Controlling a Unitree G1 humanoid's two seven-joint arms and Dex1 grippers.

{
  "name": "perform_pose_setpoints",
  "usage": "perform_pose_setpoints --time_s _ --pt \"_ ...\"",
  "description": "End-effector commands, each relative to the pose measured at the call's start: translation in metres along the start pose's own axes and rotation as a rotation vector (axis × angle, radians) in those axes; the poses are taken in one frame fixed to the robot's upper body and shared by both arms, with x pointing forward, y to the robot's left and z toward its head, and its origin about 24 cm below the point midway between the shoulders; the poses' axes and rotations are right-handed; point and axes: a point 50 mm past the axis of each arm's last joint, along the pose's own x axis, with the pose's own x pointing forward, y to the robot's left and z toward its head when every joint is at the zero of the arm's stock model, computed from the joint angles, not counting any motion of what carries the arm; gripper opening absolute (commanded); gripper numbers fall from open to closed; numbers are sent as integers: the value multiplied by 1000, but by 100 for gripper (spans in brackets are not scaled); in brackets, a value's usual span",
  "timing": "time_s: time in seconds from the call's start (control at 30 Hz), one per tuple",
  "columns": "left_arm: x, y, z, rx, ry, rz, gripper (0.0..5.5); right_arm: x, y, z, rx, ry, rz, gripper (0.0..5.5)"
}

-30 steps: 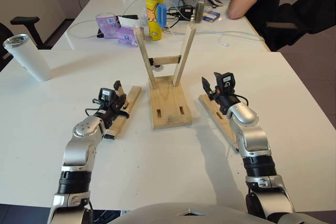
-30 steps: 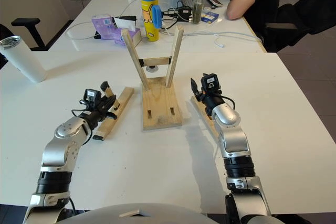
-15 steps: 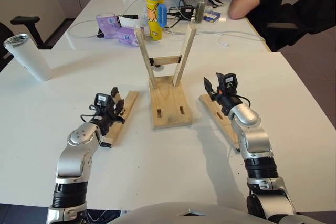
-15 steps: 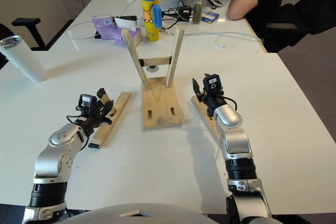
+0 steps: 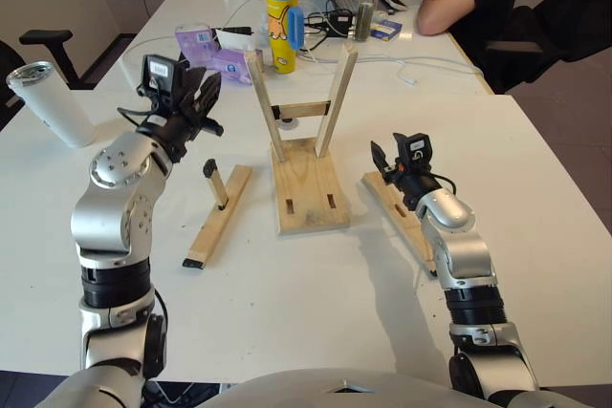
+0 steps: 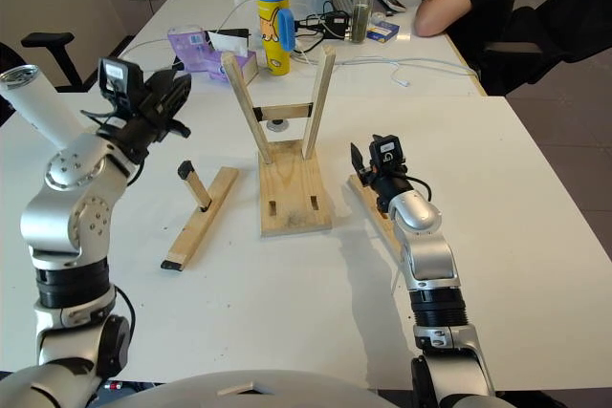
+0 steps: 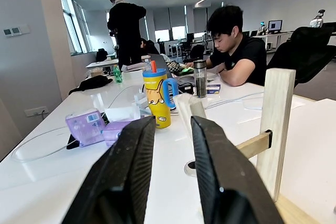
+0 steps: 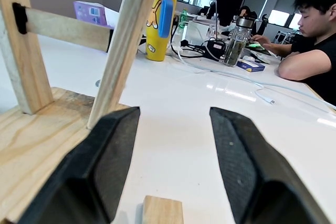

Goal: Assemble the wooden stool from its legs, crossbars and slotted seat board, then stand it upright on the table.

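Aloft, left gripper (image 5: 201,98) well clear of seat board (image 5: 308,193)

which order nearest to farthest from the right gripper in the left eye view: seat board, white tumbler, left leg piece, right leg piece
1. right leg piece, under right gripper
2. seat board, centre
3. left leg piece, left side
4. white tumbler, far left
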Motion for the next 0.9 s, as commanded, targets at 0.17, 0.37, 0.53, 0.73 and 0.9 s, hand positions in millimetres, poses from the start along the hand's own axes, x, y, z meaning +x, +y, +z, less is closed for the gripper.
perform_pose_setpoints --time_s 0.17,0.37,0.53,0.73,0.9 --pt "-20 -20 -117 -176 402 -45 121 3 2 3 9 -8 -4 246" --pt "-18 -14 -127 -162 398 -30 121 5 -1 5 11 -13 -15 246" --pt "-8 -9 -107 -142 290 -16 121 6 -1 5 10 -15 -15 246" --pt "6 2 -12 -243 -153 5 121 6 -1 4 9 -13 -14 246" --pt "-12 35 45 -268 -378 78 121 6 -1 4 8 -13 -15 246"
